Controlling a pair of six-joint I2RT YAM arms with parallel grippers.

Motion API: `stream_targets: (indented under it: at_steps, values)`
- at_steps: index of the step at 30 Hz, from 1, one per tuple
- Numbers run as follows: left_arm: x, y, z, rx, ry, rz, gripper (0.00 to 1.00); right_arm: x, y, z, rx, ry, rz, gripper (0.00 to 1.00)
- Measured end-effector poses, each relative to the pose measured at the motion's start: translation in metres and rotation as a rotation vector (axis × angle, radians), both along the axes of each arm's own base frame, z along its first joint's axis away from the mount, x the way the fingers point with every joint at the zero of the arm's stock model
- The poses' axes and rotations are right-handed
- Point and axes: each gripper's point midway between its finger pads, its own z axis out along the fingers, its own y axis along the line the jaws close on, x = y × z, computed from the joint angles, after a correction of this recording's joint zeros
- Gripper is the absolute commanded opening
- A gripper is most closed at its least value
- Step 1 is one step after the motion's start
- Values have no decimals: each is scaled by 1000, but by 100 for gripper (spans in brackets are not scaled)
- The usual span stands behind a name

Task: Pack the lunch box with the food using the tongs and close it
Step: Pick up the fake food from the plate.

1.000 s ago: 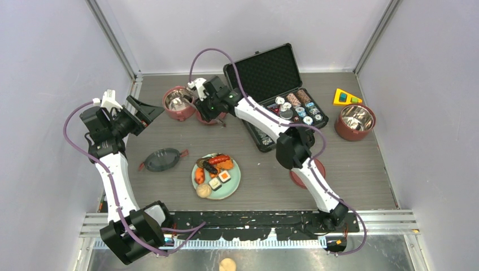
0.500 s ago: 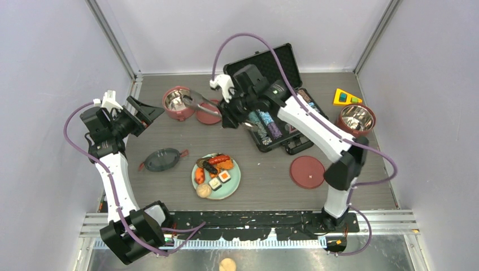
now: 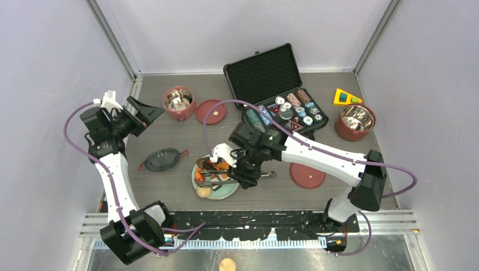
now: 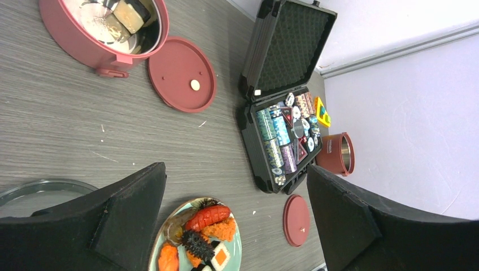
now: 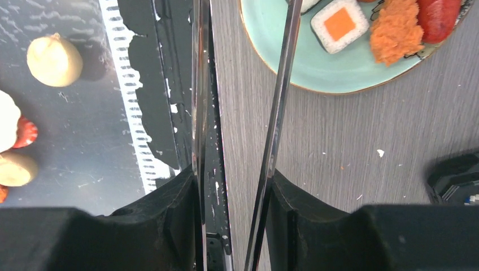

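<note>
The right gripper (image 3: 243, 174) hides the plate's (image 3: 229, 192) right side; the tongs (image 5: 277, 101) lose both 2 tips past the wrist view's top edge.

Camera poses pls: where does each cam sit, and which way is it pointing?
Top external: fixed above and behind the bases, looking down on the table; both arms show whole.
Left wrist: on the left arm at the table's left side, looking across at the lunch box tier, poker chip case and plate; its open fingers frame the bottom.
Right wrist: over the near table edge, looking along the tongs to the plate; its fingers clamp the tongs.
Shared: all three see the plate.
</note>
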Motion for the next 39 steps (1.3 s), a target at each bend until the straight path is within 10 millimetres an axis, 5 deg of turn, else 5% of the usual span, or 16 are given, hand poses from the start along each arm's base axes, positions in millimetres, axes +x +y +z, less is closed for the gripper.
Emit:
stream_targets:
  at_steps: [19, 39]
  values:
    - [-3, -1, 0, 4, 0, -4, 96, -3, 10, -57, -100, -49, 14, 50]
    - [-2, -1, 0, 4, -1, -4, 96, -8, 16, -78, -148, -86, 41, 49]
